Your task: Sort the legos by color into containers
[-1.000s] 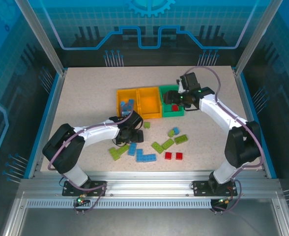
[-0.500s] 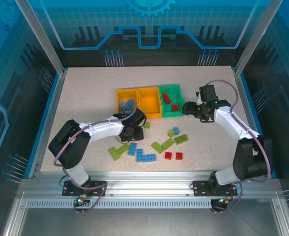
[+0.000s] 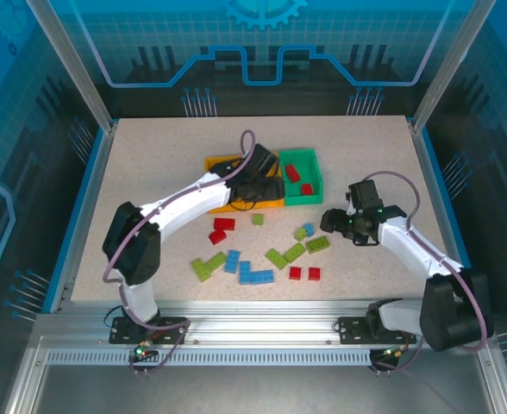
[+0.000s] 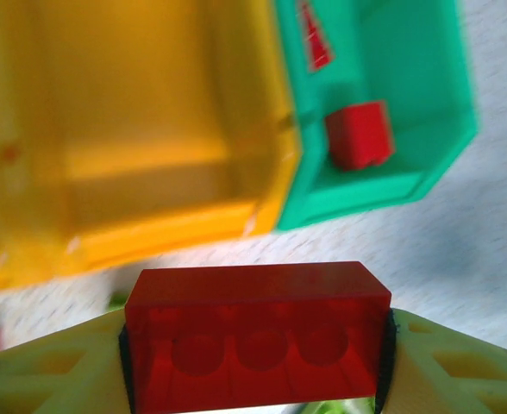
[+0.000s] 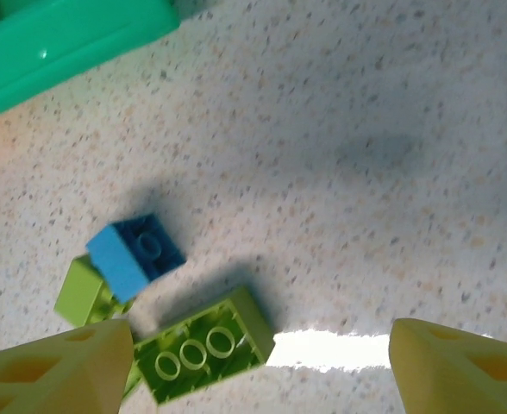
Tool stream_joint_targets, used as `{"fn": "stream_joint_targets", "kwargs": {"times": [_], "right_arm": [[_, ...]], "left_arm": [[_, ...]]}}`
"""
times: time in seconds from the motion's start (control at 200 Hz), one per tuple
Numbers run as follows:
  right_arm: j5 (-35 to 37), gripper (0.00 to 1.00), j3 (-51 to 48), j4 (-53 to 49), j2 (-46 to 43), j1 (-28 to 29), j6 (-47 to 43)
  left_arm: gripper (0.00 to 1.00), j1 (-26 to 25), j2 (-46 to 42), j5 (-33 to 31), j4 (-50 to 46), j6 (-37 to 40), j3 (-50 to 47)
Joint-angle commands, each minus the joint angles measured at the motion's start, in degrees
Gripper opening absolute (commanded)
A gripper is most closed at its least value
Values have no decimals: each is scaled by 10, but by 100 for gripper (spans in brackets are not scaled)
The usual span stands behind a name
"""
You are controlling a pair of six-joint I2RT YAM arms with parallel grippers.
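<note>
Clutter first: we see loose studded plastic legos (image 3: 276, 257) in lime, blue and red strewn over the speckled table (image 3: 150, 155) in front of the three joined plastic bins (image 3: 281, 153). The left gripper (image 3: 266, 186) hangs at the middle orange-yellow bin (image 4: 176, 228), its yellow fingers (image 4: 55, 371) clamped on the ends of a red rectangular brick (image 4: 255, 297). Right beside sits the green bin (image 4: 366, 185), with two red bricks (image 4: 359, 135) inside. The left arm (image 3: 193, 197) blocks much of the far-left orange-yellow bin (image 3: 210, 162). The right gripper (image 5: 260, 341) hovers wide open, holding nothing, above a lime green brick (image 5: 203, 356), with a small blue brick (image 5: 134, 252) close by.
</note>
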Motion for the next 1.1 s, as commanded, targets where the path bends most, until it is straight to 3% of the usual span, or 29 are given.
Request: {"fn": "stream_joint_targets", "kwargs": {"times": [0.0, 0.175, 0.405, 0.65, 0.685, 0.71, 0.725, 1.096], "right_arm": [[23, 79, -18, -41, -25, 29, 50], [39, 76, -48, -57, -45, 92, 118], [63, 73, -66, -69, -28, 174, 175], [64, 66, -82, -52, -10, 218, 206], [65, 65, -80, -53, -3, 224, 206], [66, 65, -77, -54, 1, 227, 205], [66, 64, -76, -55, 4, 229, 205], [70, 61, -64, -64, 16, 272, 226]], "left_arm": [[63, -3, 66, 31, -18, 45, 87], [64, -2, 185, 50, -37, 69, 243], [67, 4, 268, 74, -47, 57, 338], [79, 7, 267, 85, -24, 41, 335], [84, 7, 263, 85, -24, 39, 333], [97, 7, 259, 85, -23, 37, 329], [99, 6, 257, 85, -23, 37, 326], [99, 5, 142, 53, 6, 39, 188]]}}
